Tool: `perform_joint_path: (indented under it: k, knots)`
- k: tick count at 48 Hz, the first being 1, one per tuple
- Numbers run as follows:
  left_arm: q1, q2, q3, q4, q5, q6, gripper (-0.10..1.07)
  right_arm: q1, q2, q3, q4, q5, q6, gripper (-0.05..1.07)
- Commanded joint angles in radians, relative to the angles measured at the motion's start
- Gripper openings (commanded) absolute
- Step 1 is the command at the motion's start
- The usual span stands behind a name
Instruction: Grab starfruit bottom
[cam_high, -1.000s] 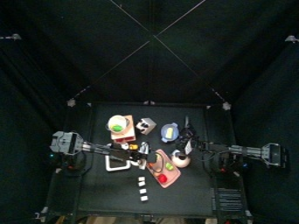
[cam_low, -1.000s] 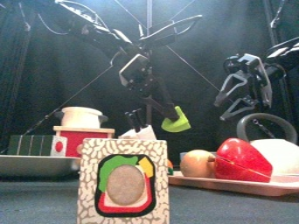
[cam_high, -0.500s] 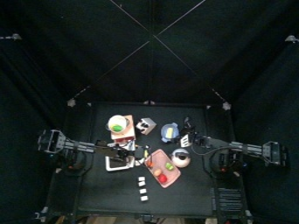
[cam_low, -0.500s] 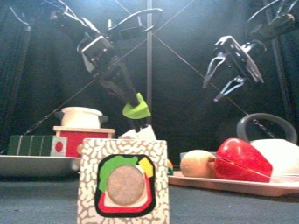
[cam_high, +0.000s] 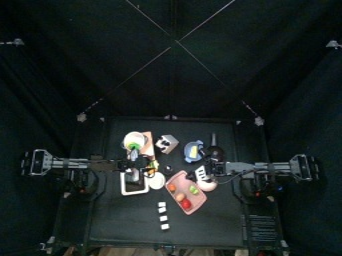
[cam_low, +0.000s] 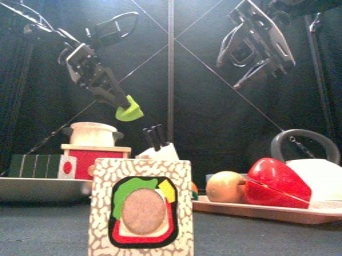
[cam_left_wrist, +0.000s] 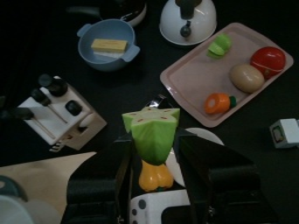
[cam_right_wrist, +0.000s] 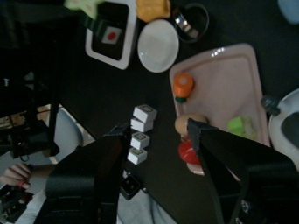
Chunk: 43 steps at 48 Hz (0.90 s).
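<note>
Already the grasp looks done: left end effector (cam_left_wrist: 156, 166) pinches the starfruit (cam_left_wrist: 153, 133) by its lower end, star-shaped face outward, lifted well above the counter (cam_left_wrist: 111, 105) (front view shows it hanging high at left). Right end effector (cam_right_wrist: 152, 153) is spread wide, empty, raised. Remaining: probably only hold or hand-off.

Containers: pink tray (cam_left_wrist: 187, 87) carries a red piece, a tan one, an orange one, a green one. Blue bowl (cam_left_wrist: 87, 39) holds a yellow block.
</note>
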Motion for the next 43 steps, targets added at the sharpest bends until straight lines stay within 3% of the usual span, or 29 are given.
perform_joint_path:
  k: [1, 9, 16, 26, 33, 43]
  knots:
    - [0.005, -0.057, 0.018, 0.0, -0.044, 0.0, 0.6, 0.063, 0.003, -0.038, -0.048, 0.046, 0.095, 0.88]
    - [0.003, -0.097, 0.058, -0.005, -0.153, 0.0, 0.6, 0.199, 0.038, -0.032, -0.225, 0.11, 0.39, 0.88]
    - [0.0, -0.087, 0.066, -0.006, -0.184, 0.0, 0.6, 0.307, 0.075, -0.014, -0.423, 0.156, 0.67, 0.88]
    - [0.003, -0.069, 0.066, -0.04, -0.184, 0.002, 0.6, 0.379, 0.166, 0.012, -0.652, 0.161, 1.006, 0.88]
    - [0.005, -0.052, 0.066, -0.046, -0.184, 0.0, 0.6, 0.408, 0.227, 0.014, -0.704, 0.166, 1.155, 0.88]
    - [0.006, -0.034, 0.063, -0.046, -0.184, 0.0, 0.6, 0.425, 0.324, 0.0, -0.675, 0.206, 1.299, 0.88]
